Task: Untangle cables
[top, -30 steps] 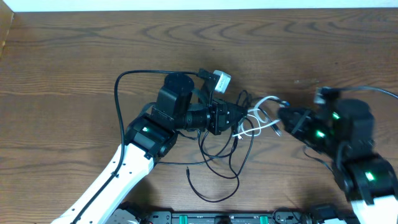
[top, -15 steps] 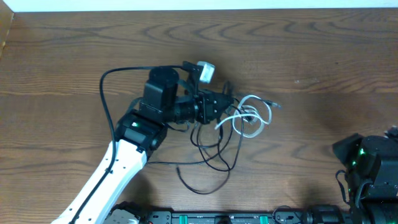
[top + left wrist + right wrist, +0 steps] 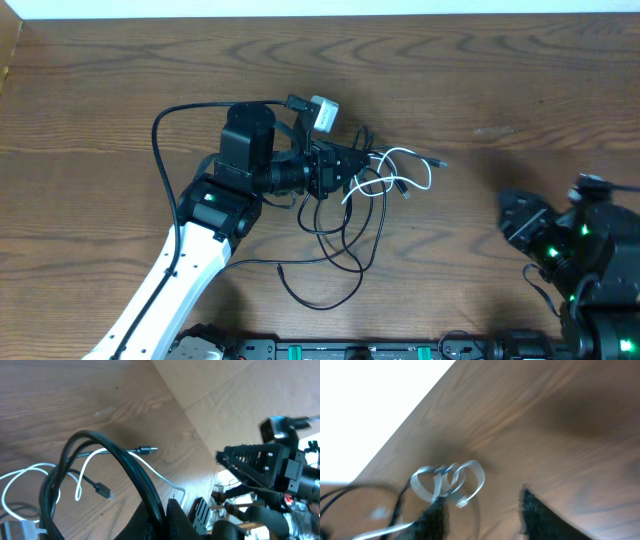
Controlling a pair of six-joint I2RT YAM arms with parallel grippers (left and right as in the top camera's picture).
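Looking at a tangle of thin black cords point(image 3: 125, 460) knotted up with a thin white cord point(image 3: 395, 180). Held up roughly mid-bench above the brown wooden bench point(image 3: 500, 80), a touch right of centre and nowhere near any edge.

Left claw point(image 3: 352, 170) parked right in the thick of the knot and clenched, seemingly on a couple of the black strands. Right claw point(image 3: 512, 212) way over by the right edge, well apart from the cords, fingers spread with only bare wood between.

Handling-wise: basically weightless and totally floppy, zero stiffness. So expect to drag the whole bundle along rather than pull one strand free. Probably a bit slick too, being so thin and round. Not fragile as such, but better not to yank on the small plug ends point(image 3: 145, 450).

Best bet for a grab: the white loop poking out on the right side of the knot, or just behind a plug, with the other side pinned.

Hard to make out:
- Exact pinch spot: buried under the left claw from overhead and cut off at the bottom of the left wrist view.
- Right wrist view: too smeared to trace anything.
- Can't follow the crossings, or match plugs to cords.
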